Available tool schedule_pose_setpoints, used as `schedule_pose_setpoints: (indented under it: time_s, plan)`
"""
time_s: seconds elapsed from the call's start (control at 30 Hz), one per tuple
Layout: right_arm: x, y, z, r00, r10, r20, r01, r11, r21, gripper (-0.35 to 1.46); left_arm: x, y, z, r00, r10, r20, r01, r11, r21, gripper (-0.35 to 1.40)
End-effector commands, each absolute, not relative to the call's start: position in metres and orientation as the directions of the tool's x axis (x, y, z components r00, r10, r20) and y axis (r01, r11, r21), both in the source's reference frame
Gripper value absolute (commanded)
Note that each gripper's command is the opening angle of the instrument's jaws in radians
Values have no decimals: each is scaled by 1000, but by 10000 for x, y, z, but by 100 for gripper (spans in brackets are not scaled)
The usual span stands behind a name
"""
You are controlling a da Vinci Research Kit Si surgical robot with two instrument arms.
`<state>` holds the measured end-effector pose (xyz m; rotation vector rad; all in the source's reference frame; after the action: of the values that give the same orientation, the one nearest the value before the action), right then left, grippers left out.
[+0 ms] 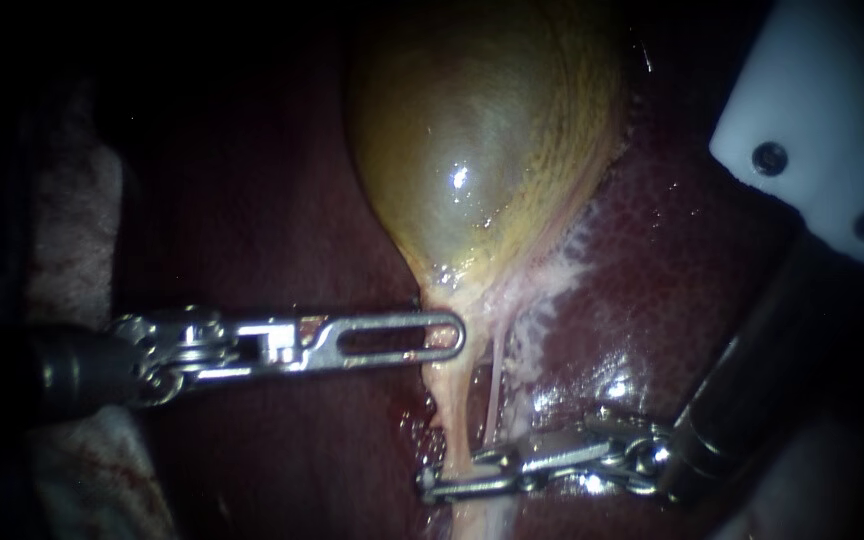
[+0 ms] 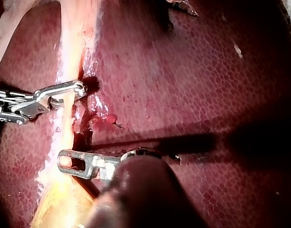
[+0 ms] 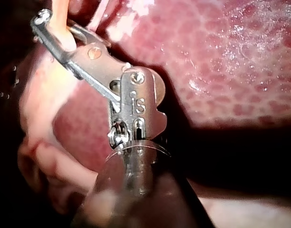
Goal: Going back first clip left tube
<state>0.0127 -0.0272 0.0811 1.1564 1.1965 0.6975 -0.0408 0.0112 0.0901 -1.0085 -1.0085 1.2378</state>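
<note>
- Two tubes run down from the gallbladder (image 1: 482,150) over the liver (image 1: 672,260): a thick yellow left tube (image 1: 455,410) and a thin pale tube (image 1: 497,375) just beside it.
- My right instrument (image 1: 467,475) reaches across the left tube low down. Its jaws are clenched on the tube from both sides, because that is where a clip goes.
- I see no clip on the tube, but the jaws may hide one.
- My left instrument (image 1: 432,336) touches the top of the left tube, near the gallbladder's neck, likely to keep it straight. I cannot tell if it grips or only rests there.
- Next, I think, the right jaws need to let go gently and back out without tugging.
</note>
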Motion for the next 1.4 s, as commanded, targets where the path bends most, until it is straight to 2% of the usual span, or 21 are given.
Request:
schedule_pose_setpoints:
  time_s: [0.03,0.73,0.97,1.23,1.4]
  plan:
    - [127,-272,811,274,900,-340,147,310,939,-9,-408,112,902,62,997,48,-249,62,-967,-35]
    - [127,-273,810,275,899,-340,148,310,939,-8,-409,112,902,62,997,48,-249,62,-967,-35]
    - [127,-274,809,276,901,-335,147,305,941,11,-409,112,902,63,997,48,-249,62,-966,-35]
    - [127,-274,809,269,881,-390,164,357,920,34,-409,111,902,63,997,48,-249,62,-966,-35]
    - [127,-274,809,264,867,-422,175,387,905,41,-409,111,902,63,997,48,-249,62,-966,-35]
